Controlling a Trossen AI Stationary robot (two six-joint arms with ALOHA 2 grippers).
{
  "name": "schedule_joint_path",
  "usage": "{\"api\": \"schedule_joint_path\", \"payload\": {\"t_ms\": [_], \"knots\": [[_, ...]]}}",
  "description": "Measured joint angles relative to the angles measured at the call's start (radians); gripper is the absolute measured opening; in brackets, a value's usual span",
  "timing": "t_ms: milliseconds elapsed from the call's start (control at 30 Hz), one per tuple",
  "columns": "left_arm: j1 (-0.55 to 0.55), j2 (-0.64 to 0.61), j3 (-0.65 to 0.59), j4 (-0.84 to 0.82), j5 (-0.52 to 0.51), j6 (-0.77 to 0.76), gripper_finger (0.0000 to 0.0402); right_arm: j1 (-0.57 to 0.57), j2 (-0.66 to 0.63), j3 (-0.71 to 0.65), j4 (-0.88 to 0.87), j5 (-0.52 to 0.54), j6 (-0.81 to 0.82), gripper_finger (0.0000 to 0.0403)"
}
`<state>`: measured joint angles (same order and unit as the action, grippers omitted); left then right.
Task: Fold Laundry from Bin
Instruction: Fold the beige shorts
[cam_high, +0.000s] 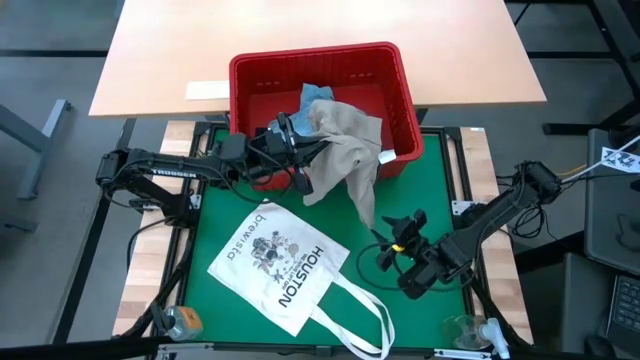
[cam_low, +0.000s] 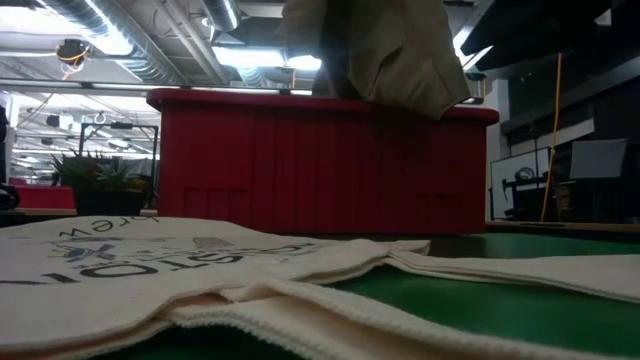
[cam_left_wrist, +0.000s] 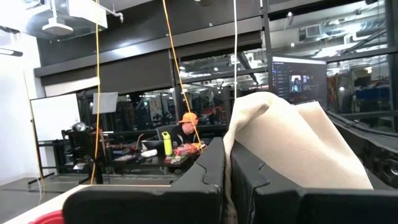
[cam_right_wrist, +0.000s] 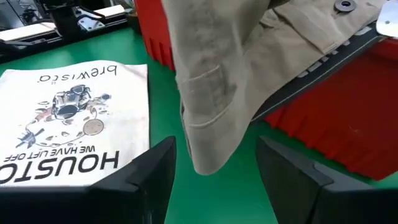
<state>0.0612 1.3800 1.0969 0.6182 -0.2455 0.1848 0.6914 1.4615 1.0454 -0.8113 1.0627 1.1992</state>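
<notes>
The white "HOUSTON" tote bag (cam_high: 282, 265) lay flat on the green mat (cam_high: 420, 190), nearest the front edge and short of the red bin (cam_high: 320, 66). Beside the tote, well short of the bin, the right gripper (cam_high: 397, 236) stood with fingers partly open, empty. At the bin's front wall the left gripper (cam_high: 297, 152) was clamped on the beige garment (cam_high: 350, 150), which hung over that wall, its end above the mat. Light blue denim (cam_high: 316, 93) lay inside the bin.

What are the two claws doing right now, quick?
Left gripper: shut on the beige cloth, lifted over the red bin.
Right gripper: open, empty, near the cloth's hanging end.
</notes>
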Motion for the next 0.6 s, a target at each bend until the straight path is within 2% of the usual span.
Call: {"api": "schedule_joint_path", "payload": {"t_ms": [167, 600], "knots": [[0.000, 0.000, 0.000, 0.003, 0.000, 0.000, 0.0000, -0.010, 0.029, 0.000, 0.004, 0.054, 0.000, 0.0221], [0.000, 0.000, 0.000, 0.003, 0.000, 0.000, 0.0000, -0.110, 0.055, 0.001, 0.015, -0.006, -0.030, 0.0221]]}}
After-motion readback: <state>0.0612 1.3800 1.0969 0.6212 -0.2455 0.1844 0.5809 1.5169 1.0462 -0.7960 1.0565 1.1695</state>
